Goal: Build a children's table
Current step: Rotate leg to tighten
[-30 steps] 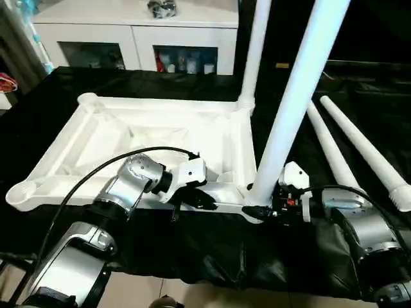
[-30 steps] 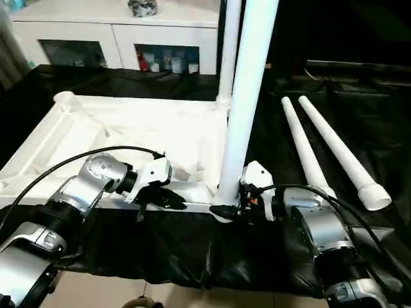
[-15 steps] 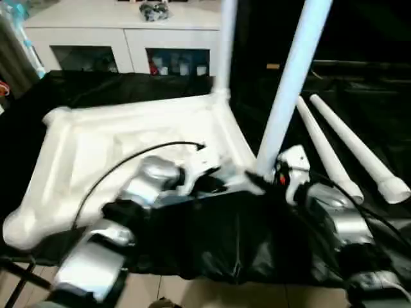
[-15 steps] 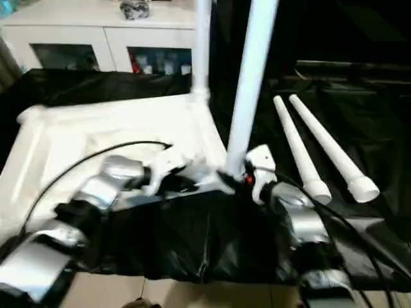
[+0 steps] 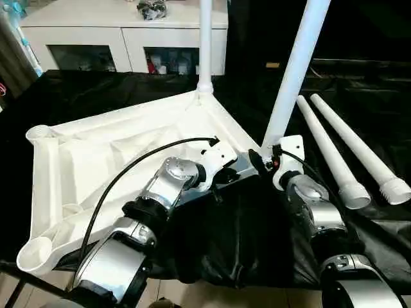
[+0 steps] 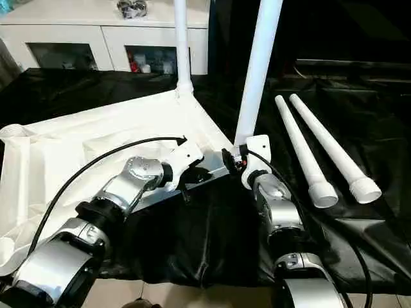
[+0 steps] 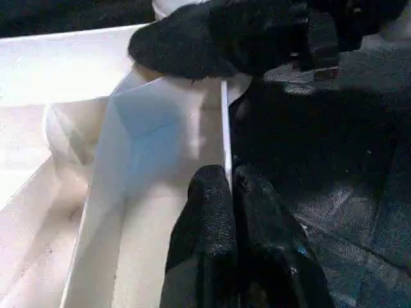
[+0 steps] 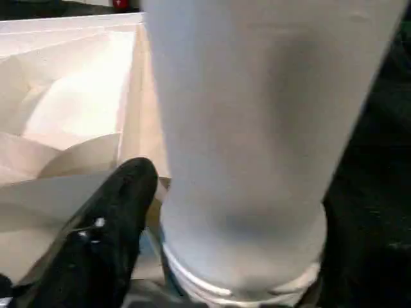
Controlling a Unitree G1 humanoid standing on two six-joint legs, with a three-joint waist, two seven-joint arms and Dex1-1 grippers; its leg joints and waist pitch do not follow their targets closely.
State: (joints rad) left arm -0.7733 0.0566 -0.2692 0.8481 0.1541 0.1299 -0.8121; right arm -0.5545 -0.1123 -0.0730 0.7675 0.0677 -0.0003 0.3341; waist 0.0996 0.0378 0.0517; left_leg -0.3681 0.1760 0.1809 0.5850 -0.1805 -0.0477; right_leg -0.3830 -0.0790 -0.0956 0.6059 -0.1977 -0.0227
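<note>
The white table top (image 5: 109, 154) lies upside down on the black cloth, one corner pointing away from me. One leg (image 5: 205, 45) stands in the far corner socket. A second leg (image 5: 292, 77) stands in the right corner socket. Two loose legs (image 5: 329, 154) (image 5: 357, 146) lie side by side on the cloth to the right. My left gripper (image 5: 225, 178) is shut on the top's thin rim (image 7: 225, 128) near the right corner. My right gripper (image 5: 265, 158) stands open at the foot of the second leg (image 8: 250, 160), one finger (image 8: 109, 231) beside it with a small gap.
A white cabinet (image 5: 128, 25) with glass doors stands behind the work surface. The black cloth (image 5: 250, 237) hangs in folds over the front edge, with pale floor below. A black cable (image 5: 128, 176) runs along my left forearm over the top.
The table top has turned on the cloth: its right corner with the second leg swung away from me and the left end came nearer. Both grippers went with it. The right jaws opened wider.
</note>
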